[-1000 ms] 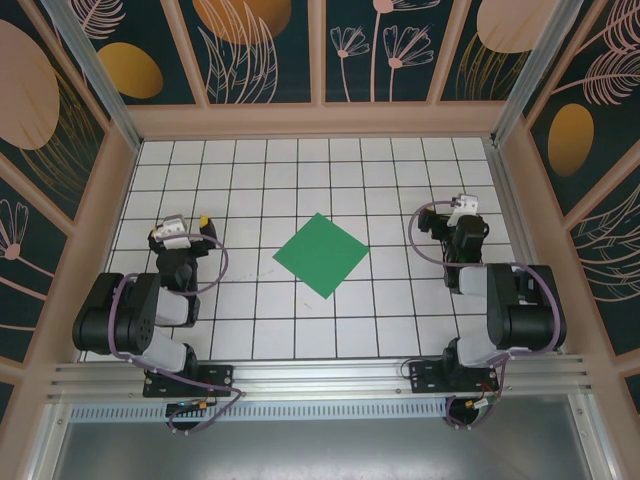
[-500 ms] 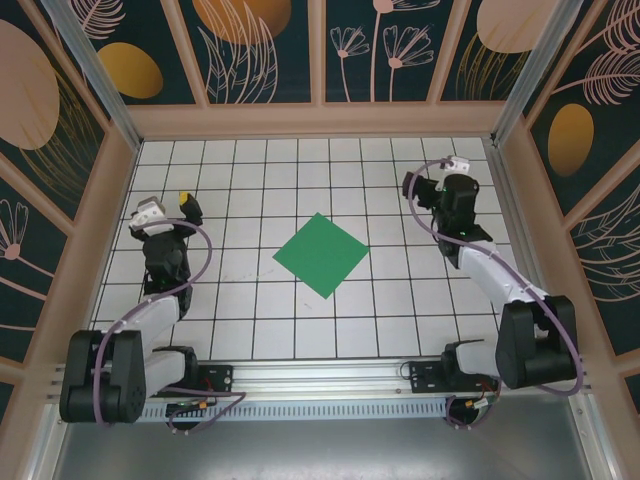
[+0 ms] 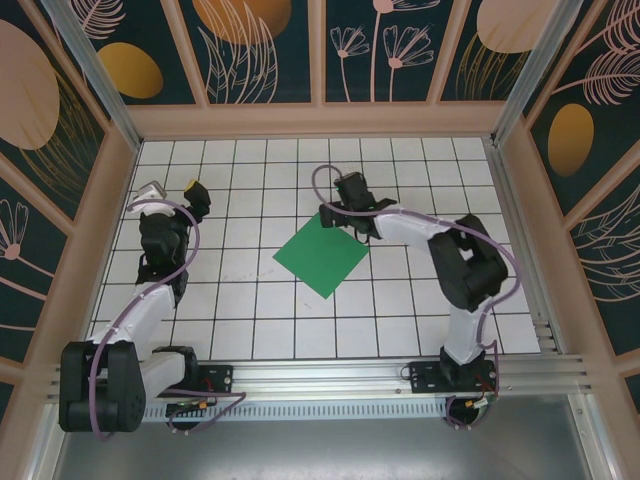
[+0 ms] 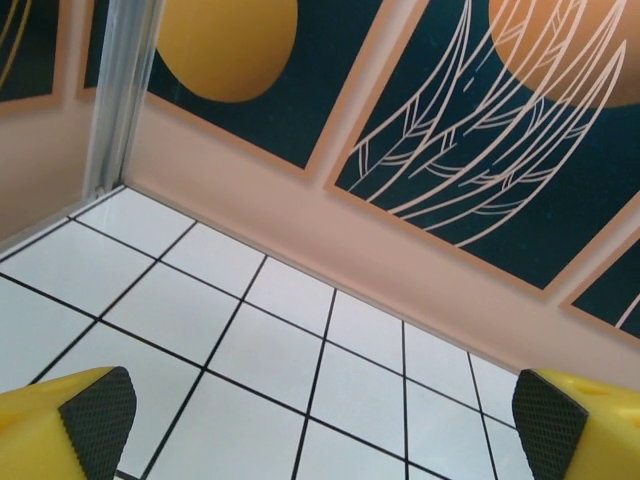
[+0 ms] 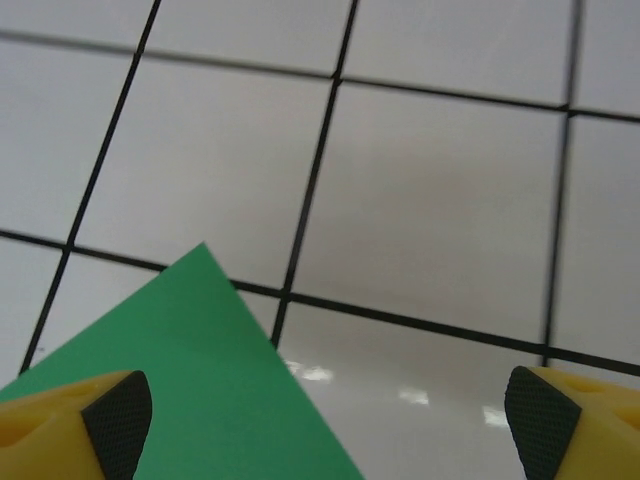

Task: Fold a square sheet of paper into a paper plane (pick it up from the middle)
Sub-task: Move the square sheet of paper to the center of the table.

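The square sheet of paper (image 3: pixel 322 256) lies flat on the gridded table, bright green and turned like a diamond. My right gripper (image 3: pixel 337 212) reaches across from the right and hovers low at the sheet's far corner, open. In the right wrist view that corner of the sheet (image 5: pixel 200 390) lies under the left fingertip (image 5: pixel 115 420), and the open gripper (image 5: pixel 330 430) holds nothing. My left gripper (image 3: pixel 173 190) stands open at the far left of the table, well apart from the sheet. Its wrist view has the open gripper (image 4: pixel 322 425) over bare tiles, facing the back wall.
Patterned walls (image 3: pixel 320 50) with a pink sill box in the table on three sides. The left wall's corner post (image 4: pixel 125 100) stands close ahead of the left gripper. An aluminium rail (image 3: pixel 320 375) runs along the near edge, where the arm bases sit.
The right arm swung from the right side of the table leftward to the sheet's far corner. The left arm rose at the far left. The sheet has not moved.
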